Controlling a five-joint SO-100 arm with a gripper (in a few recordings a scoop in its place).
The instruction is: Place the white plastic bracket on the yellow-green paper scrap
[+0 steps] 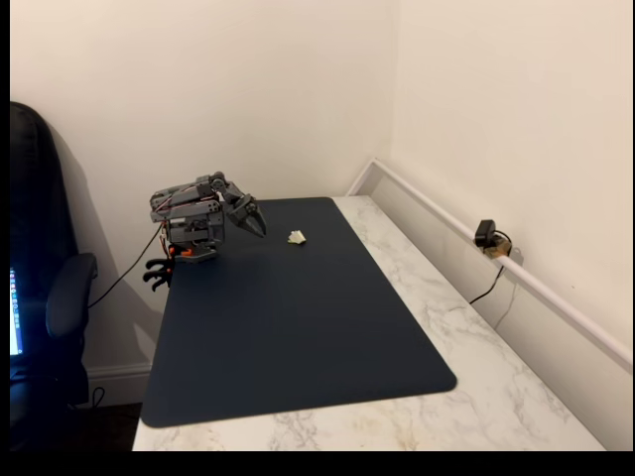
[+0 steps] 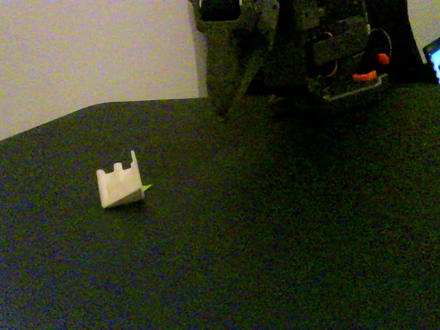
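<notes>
The white plastic bracket [image 1: 297,237] [image 2: 120,182] rests on the dark mat near its far edge. A sliver of the yellow-green paper scrap [image 2: 146,187] pokes out from under the bracket's right side, so the bracket sits on it. My gripper [image 1: 255,225] [image 2: 225,103] hangs folded back at the arm's base, to the left of the bracket in one fixed view and well clear of it. Its fingers point down and look closed together, with nothing between them.
The dark blue mat [image 1: 298,327] covers most of a marble table [image 1: 466,327]. A small camera [image 1: 488,238] sits on the white rail at the right wall. A dark office chair [image 1: 45,297] stands at the left, beside the arm's base [image 1: 193,233].
</notes>
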